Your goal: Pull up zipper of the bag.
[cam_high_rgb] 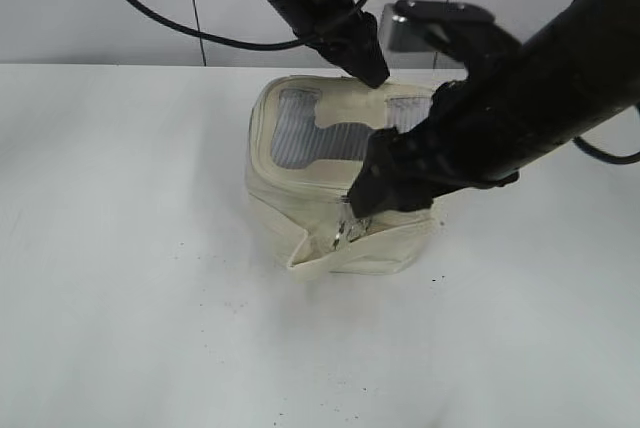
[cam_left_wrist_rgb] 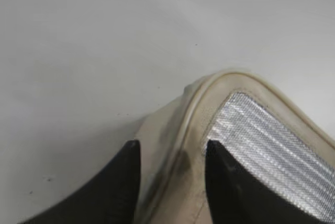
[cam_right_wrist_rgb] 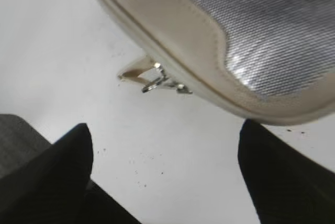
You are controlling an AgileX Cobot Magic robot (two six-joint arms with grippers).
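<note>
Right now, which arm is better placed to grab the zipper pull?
Right. The right gripper hangs open just over the silver zipper pull at the bag's front rim. The left gripper straddles the far rim, probably bracing the bag.

— Lighting? Even, bright, diffuse from above; white table (cam_high_rgb: 120,278) close to overexposed, with only a soft shadow beside the bag (cam_high_rgb: 330,208).

— Sharpness? Exterior view mildly soft and grainy. Wrist views blurred up close: dark fingertips (cam_left_wrist_rgb: 118,192) out of focus, zipper pulls (cam_right_wrist_rgb: 159,81) fairly crisp, grey panel (cam_right_wrist_rgb: 272,20) glaring, perhaps from sheen.
</note>
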